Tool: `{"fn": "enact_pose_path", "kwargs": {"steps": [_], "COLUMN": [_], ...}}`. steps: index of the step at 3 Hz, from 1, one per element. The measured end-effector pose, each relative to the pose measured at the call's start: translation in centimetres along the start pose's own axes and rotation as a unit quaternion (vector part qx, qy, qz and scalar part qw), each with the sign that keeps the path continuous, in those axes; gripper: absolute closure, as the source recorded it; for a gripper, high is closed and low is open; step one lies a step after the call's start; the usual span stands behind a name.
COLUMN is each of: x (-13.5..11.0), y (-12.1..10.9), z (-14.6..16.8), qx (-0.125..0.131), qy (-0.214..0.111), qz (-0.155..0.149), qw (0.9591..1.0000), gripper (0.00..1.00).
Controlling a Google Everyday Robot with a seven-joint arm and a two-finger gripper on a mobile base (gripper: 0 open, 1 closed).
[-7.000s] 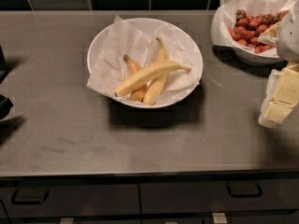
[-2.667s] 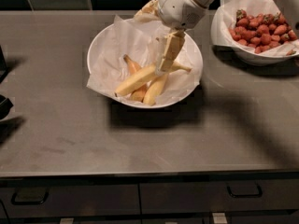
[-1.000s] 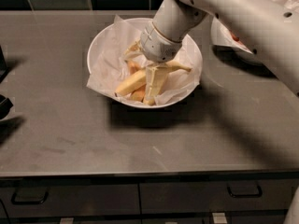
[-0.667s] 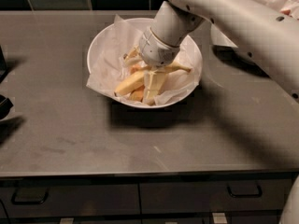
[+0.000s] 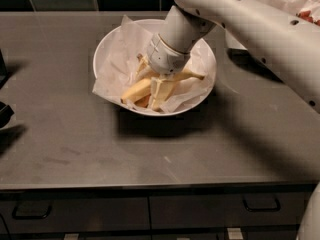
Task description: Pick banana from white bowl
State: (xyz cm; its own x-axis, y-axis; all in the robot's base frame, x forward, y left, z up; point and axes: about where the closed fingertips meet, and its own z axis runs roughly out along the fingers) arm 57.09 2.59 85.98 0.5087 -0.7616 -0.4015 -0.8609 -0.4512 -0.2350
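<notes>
Fingers (image 5: 159, 86) of gripper (image 5: 161, 103) low mid white bowl (image 5: 102, 49), clear of rim, at banana (image 5: 137, 90), grasp unclear

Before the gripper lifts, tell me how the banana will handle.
The gripper sits down in the bowl over the banana. Slim and curved, it will likely stay stiff but may pivot if gripped off-centre. Its peel looks smooth, so it could slip. The crinkled paper under it may shift.
</notes>
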Motion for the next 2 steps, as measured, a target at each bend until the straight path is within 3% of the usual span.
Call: {"fn": "enact_pose_path", "kwargs": {"steps": [1, 2], "x": [0.4, 0.8], "y": [0.3, 0.5], "z": [-1.7, -5.0], "qx": [0.025, 0.068], "qy": [0.012, 0.034], "qz": [0.019, 0.041], "qw": [0.9994, 0.9963], "gripper": [0.93, 1.0]}}
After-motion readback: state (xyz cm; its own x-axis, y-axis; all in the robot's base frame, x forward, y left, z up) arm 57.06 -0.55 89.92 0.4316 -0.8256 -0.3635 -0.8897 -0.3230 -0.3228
